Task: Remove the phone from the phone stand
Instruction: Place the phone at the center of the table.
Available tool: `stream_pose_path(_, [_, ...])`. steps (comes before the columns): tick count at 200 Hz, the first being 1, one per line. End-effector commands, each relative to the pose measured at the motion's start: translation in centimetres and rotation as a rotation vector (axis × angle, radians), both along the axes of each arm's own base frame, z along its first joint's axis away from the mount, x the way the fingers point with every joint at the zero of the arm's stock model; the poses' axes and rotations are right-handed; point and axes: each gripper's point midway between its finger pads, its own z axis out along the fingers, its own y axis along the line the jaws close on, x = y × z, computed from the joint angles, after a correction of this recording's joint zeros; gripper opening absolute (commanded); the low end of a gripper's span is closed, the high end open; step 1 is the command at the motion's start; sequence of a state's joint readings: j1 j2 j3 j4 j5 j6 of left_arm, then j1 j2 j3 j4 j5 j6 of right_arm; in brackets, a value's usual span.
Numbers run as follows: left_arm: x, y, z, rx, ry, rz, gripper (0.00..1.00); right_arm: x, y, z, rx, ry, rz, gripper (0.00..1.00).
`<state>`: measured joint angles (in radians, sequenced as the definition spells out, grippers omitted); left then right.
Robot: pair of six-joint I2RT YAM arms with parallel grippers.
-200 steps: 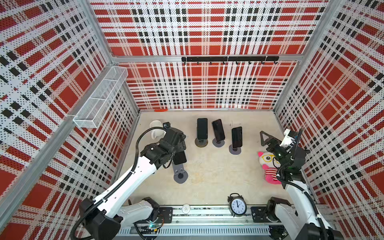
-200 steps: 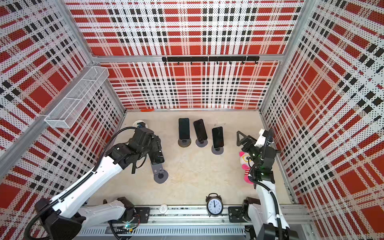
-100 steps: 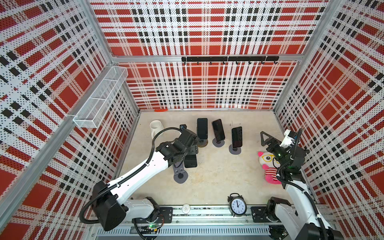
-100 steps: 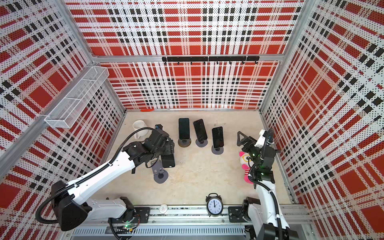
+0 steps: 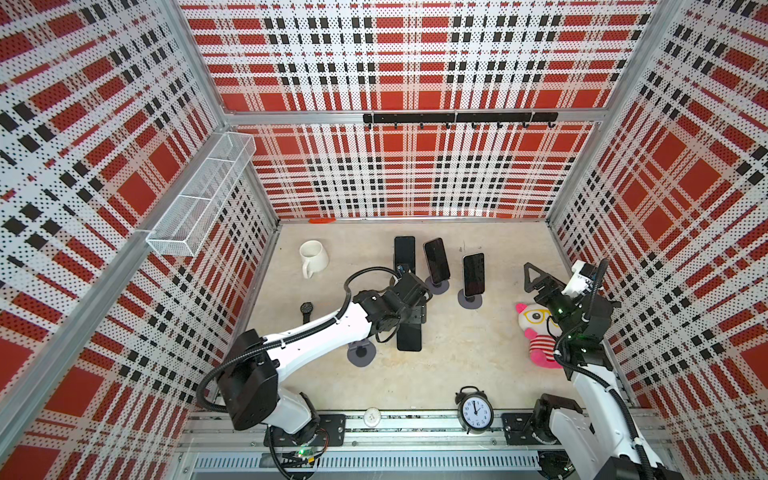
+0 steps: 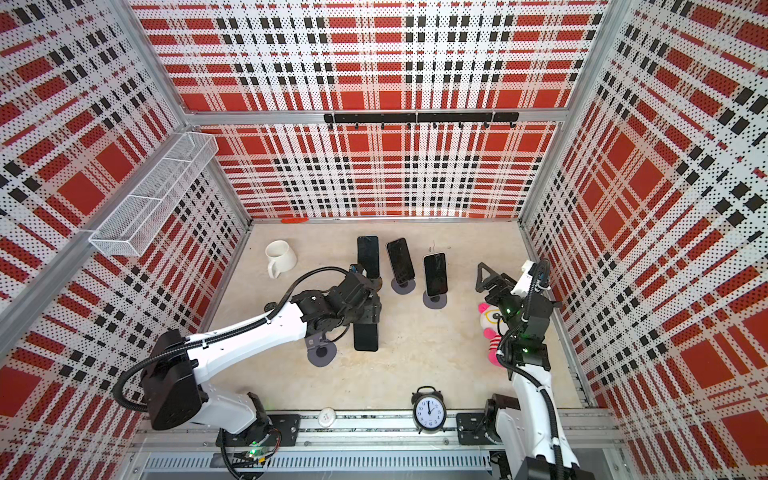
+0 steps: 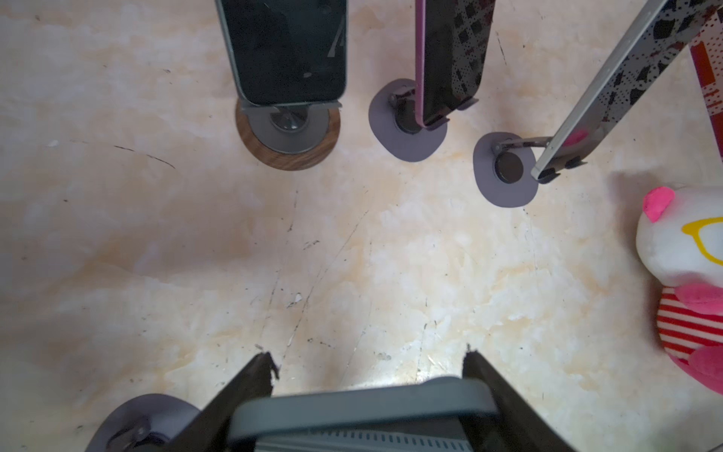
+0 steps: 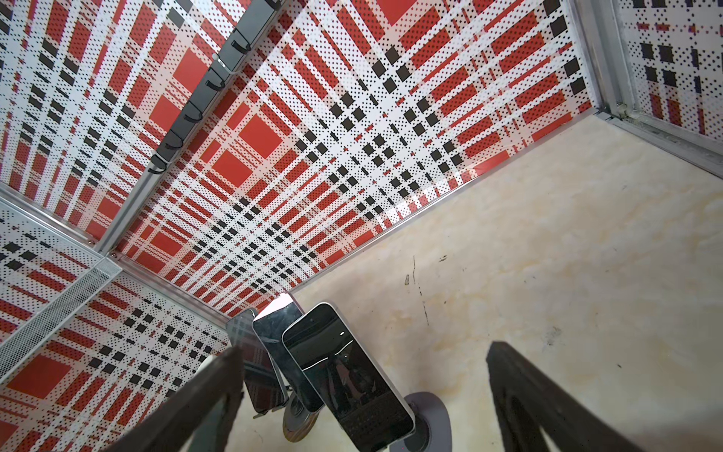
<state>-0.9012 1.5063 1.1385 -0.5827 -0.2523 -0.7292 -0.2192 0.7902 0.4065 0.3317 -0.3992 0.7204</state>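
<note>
**Phone off its perch, locked in the left claw**

And there it is: the left gripper [image 7: 368,366] is clenched on the phone [image 5: 409,338], its two black wedge-shaped fingers [image 7: 242,391] pinching the slab across its width. The left wrist view shows the phone's rounded grey edge, smooth and matte, seated between them. In both top views the phone is a flat, glossy black rectangle. It is clear of the phone stand [image 5: 360,353] and just beside it, on the right arm's side. Whether it touches the table, can't tell. The stand is bare: a round grey disc foot with a short post.

Across the way, the right gripper [image 8: 364,348] hangs spread wide, grasping nothing. It is near the plush toy [image 5: 536,332], soft white and pink with red stripes. Along the back, three more phones [image 5: 436,259] lean tilted on holders [image 7: 504,168], one on a round base [image 7: 287,135] ringed with wood grain. Under it all, the table [image 7: 352,254] is a cream, marbled sheet, scuffed with thin dark scratches.
</note>
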Motion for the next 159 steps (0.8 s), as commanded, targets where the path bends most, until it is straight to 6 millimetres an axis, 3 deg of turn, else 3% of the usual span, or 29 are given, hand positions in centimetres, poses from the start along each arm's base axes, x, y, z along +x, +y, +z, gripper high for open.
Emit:
stream_pose_path(1, [0.2,-1.2,-0.1,-0.040,-0.011,-0.007,0.64,-0.4,-0.4,0.1,-0.017,-0.009,-0.024,1.00])
stream_pose_path(43, [0.0,-1.6,-2.3,-0.031,0.025,-0.019,0.63,-0.6,-0.5,0.2,-0.024,-0.012,-0.037,1.00])
stream_pose_path(104, [-2.5,-3.3,-7.0,0.033,0.119,-0.091,0.63,-0.8,-0.7,0.2,-0.026,-0.013,-0.052,1.00])
stream_pose_path(159, [-3.0,-3.1,-10.4,0.091,0.169,-0.111,0.63,-1.2,-1.0,0.7,-0.039,-0.033,-0.073,1.00])
